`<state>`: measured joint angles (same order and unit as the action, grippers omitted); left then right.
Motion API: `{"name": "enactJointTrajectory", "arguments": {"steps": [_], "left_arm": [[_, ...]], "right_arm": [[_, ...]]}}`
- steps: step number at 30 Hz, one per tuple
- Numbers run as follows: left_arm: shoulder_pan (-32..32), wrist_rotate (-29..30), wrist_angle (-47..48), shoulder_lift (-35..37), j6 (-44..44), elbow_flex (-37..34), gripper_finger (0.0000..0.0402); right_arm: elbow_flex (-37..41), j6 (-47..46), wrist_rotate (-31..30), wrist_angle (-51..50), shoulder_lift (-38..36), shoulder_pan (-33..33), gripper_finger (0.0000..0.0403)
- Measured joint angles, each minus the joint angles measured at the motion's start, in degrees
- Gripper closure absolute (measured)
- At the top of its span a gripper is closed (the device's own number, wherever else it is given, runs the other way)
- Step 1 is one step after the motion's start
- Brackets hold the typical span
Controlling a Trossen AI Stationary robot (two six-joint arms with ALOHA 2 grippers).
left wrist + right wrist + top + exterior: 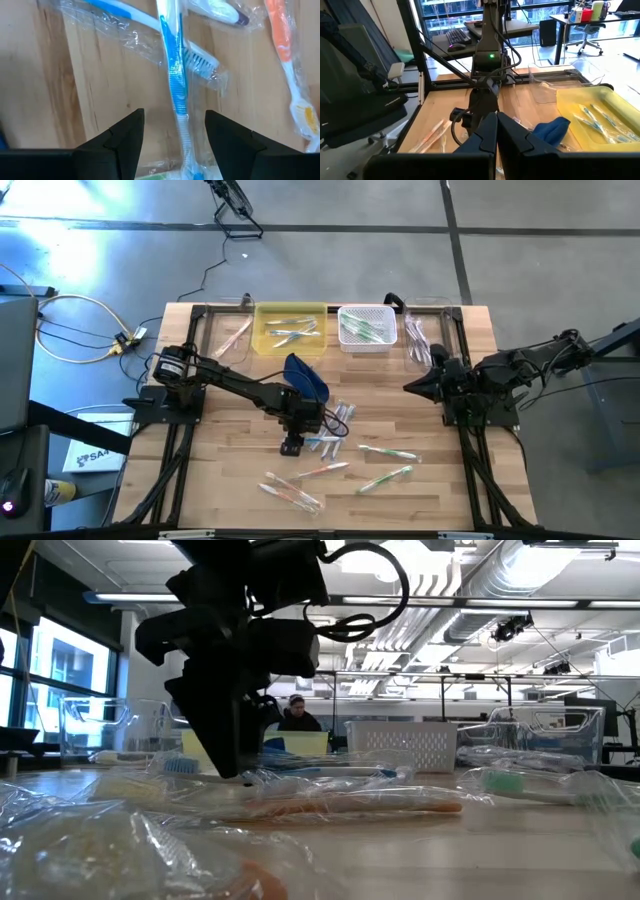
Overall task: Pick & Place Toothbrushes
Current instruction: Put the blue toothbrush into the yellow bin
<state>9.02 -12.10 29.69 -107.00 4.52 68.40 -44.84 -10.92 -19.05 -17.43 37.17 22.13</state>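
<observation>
Target item: blue-and-white toothbrush (172,75) in a clear wrapper, lying on the worktop (230,480) at centre frame of the high view, running lengthwise between the left end effector's fingers in the left wrist view.
Handling estimate: light and slender; the handle looks stiff, but the loose film around it is likely slippery and may crumple or shift under the pads.
Recommended hold: across the mid-handle, below the bristle head, where the shaft is straight and the wrapper lies closest to it. Avoid the handle end, which overlaps a second wrapped blue toothbrush (120,17).
Neighbouring stock: an orange toothbrush (285,45) lies at the right of the left wrist view, apart from the target; further loose toothbrushes (385,465) are scattered over the lower centre of the high view.
Sorted stock: some toothbrushes already lie in the yellow tray (265,340) and the white basket (390,345) at upper centre of the high view.
Left end effector (175,131): fingers partly open, holding nothing, one finger on each side of the handle.
Left arm pose: reaches in from the left edge to centre frame, wrist pointed down at the worktop, beside the dark blue pouch (305,375).
Right end effector (496,131): fingers fully together, nothing held.
Right arm pose: folded at the right side of the high view, well apart from the loose pile.
</observation>
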Motion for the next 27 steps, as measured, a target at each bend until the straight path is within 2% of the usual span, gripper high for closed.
{"name": "enactJointTrajectory", "arguments": {"steps": [14,27], "left_arm": [[0.0,1.1,-0.2,0.0,1.9,0.0,0.0197],[0.0,1.0,-3.5,0.0,2.0,0.0,0.0279]], "right_arm": [[0.0,-1.1,0.0,0.1,0.0,0.0,0.0400],[0.0,0.2,-0.5,0.1,0.0,0.0,0.0401]]}}
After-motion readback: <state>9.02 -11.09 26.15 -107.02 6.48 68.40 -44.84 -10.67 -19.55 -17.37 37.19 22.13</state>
